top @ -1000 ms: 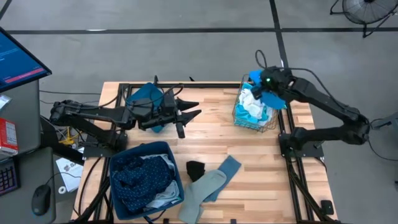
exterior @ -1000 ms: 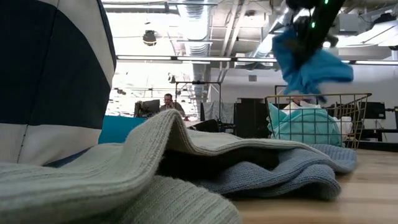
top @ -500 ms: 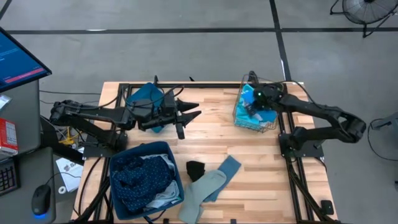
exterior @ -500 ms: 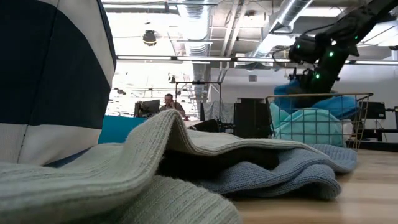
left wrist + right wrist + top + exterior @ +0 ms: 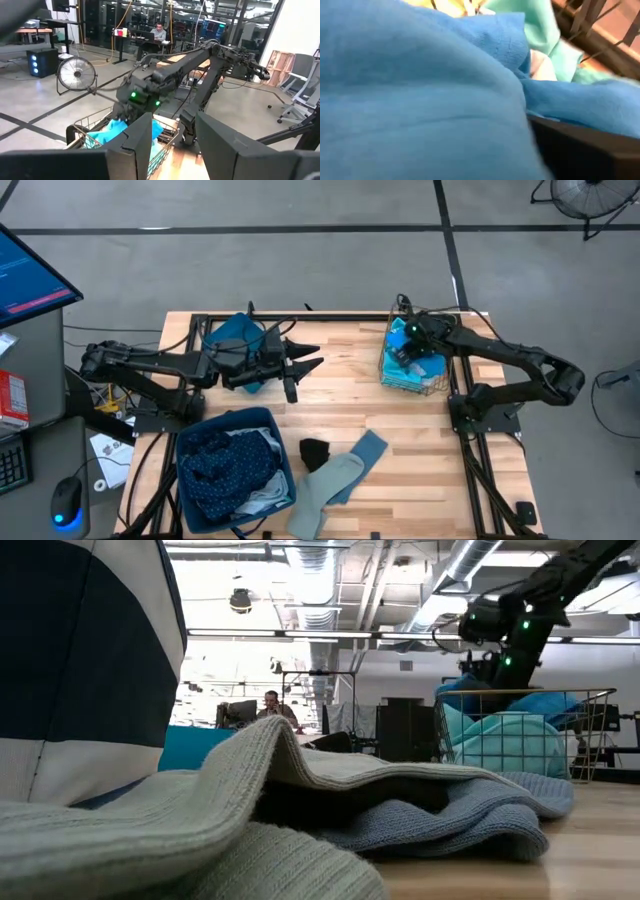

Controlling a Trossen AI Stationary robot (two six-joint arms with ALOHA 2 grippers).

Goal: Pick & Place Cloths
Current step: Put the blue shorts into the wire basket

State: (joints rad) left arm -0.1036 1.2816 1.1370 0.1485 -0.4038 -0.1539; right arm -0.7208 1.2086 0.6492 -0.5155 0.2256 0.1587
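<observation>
Wire basket (image 5: 438, 385) at the table's (image 5: 340, 400) far right corner: holds a turquoise-and-white cloth (image 5: 505, 743) with a bright blue cloth (image 5: 404, 360) on top of it. Right gripper (image 5: 413, 348) is down inside the basket, pressed into the blue cloth; its wrist view is filled with blue fabric (image 5: 420, 100), turquoise showing at the edge. Whether its fingers are clenched or released cannot be told, as cloth hides them.

Dark-blue bin (image 5: 262, 418) at the near left of the table: contains a navy dotted cloth (image 5: 215, 465) heaped up, with a pale grey-blue cloth (image 5: 262, 498) at its near corner.

Loose on the table, right of the bin: a grey-green cloth (image 5: 322, 485), a grey-blue cloth (image 5: 362, 455) lying partly under it, and a small dark piece (image 5: 315, 452) touching both.

Left gripper (image 5: 305, 360) hovers over the table's far-left middle, fingers spread apart, grasping nothing. A teal bin (image 5: 232, 335) sits beneath that arm at the far left edge; its contents are not visible.
</observation>
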